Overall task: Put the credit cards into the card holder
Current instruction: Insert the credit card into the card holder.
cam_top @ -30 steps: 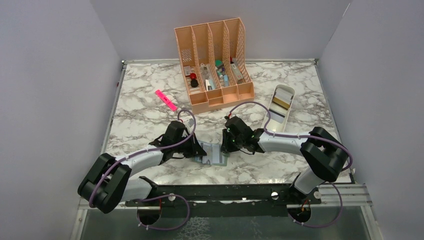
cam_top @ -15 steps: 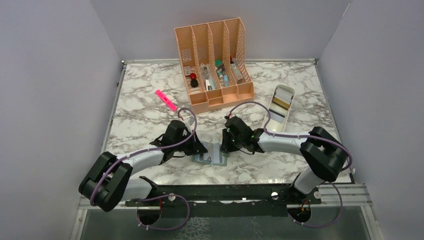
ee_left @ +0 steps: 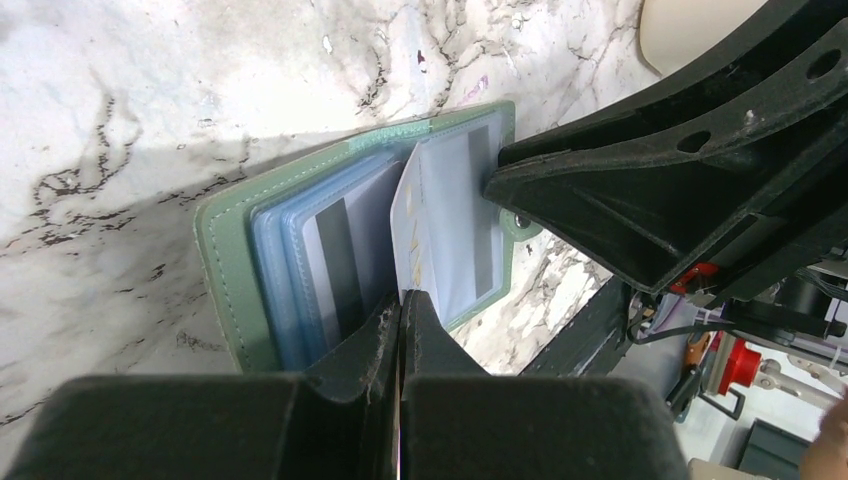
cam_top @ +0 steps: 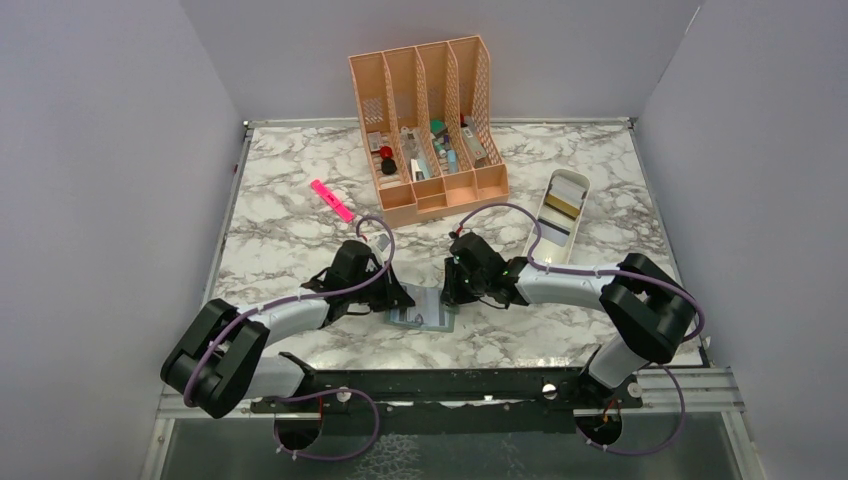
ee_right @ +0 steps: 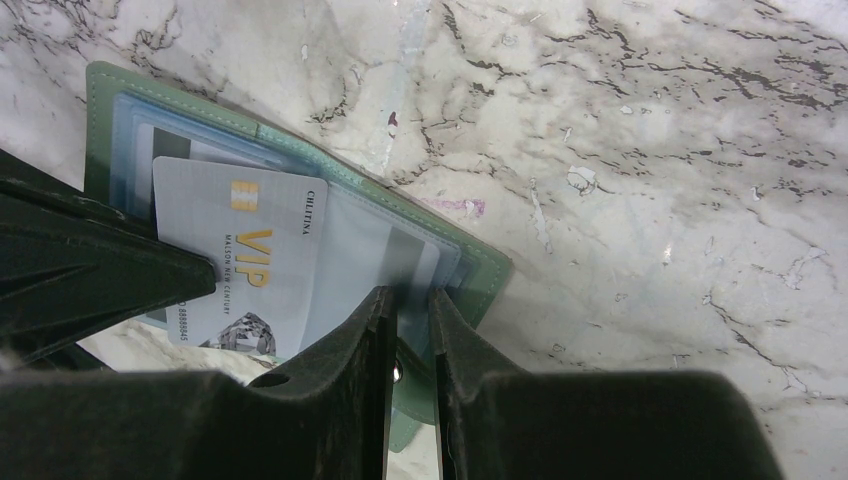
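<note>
The card holder (cam_top: pixel 421 318) lies open on the marble near the front edge, green outside (ee_left: pixel 225 260) with blue-grey pockets. My left gripper (ee_left: pixel 402 300) is shut on the near edge of a pale credit card (ee_left: pixel 445 225), which stands tilted over the holder's pockets. In the right wrist view this card (ee_right: pixel 240 255) shows gold VIP lettering. My right gripper (ee_right: pixel 410 296) pinches the holder's right-hand edge (ee_right: pixel 470 275) between narrowly parted fingers, by the snap tab. More credit cards (cam_top: pixel 562 204) lie in the white tray.
The long white tray (cam_top: pixel 538 247) sits right of centre, behind my right arm. A peach slotted organizer (cam_top: pixel 430 125) full of small items stands at the back. A pink highlighter (cam_top: pixel 331 200) lies at the left. Both grippers crowd together over the holder.
My left gripper has barely moved with the card, and the holder has stayed in about the same place. The right gripper has stayed in place on the holder.
</note>
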`<state>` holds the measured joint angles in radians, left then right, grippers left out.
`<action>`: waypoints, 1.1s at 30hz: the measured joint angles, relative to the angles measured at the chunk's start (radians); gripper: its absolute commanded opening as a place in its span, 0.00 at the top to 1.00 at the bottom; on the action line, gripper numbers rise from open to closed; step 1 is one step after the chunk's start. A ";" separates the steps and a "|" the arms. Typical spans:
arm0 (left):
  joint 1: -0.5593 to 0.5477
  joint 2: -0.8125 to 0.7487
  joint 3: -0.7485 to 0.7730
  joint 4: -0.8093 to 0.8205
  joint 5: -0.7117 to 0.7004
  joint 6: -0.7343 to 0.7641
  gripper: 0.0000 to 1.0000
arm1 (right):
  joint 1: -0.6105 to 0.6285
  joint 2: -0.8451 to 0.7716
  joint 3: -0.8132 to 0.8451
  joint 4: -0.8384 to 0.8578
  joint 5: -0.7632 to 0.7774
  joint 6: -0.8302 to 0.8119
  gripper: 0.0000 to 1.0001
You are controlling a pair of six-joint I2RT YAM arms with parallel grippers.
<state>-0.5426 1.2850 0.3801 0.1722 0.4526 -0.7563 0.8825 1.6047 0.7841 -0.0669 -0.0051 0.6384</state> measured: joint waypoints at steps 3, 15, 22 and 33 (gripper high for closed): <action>0.000 0.000 0.000 -0.006 0.000 -0.003 1.00 | 0.000 0.000 0.000 0.000 0.000 0.000 0.76; -0.004 0.045 0.018 -0.001 0.011 -0.021 0.94 | 0.000 0.000 0.000 0.000 -0.003 0.002 0.73; -0.016 0.055 0.018 -0.001 0.005 -0.029 0.75 | 0.000 -0.003 0.000 -0.001 -0.010 0.016 0.72; -0.029 0.048 0.039 -0.051 -0.027 -0.025 0.76 | 0.000 -0.101 0.000 -0.029 -0.015 0.024 0.71</action>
<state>-0.5716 1.3327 0.4191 0.1207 0.4252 -0.7811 0.8825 1.5032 0.7841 -0.0956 -0.0200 0.6621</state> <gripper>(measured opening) 0.241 0.286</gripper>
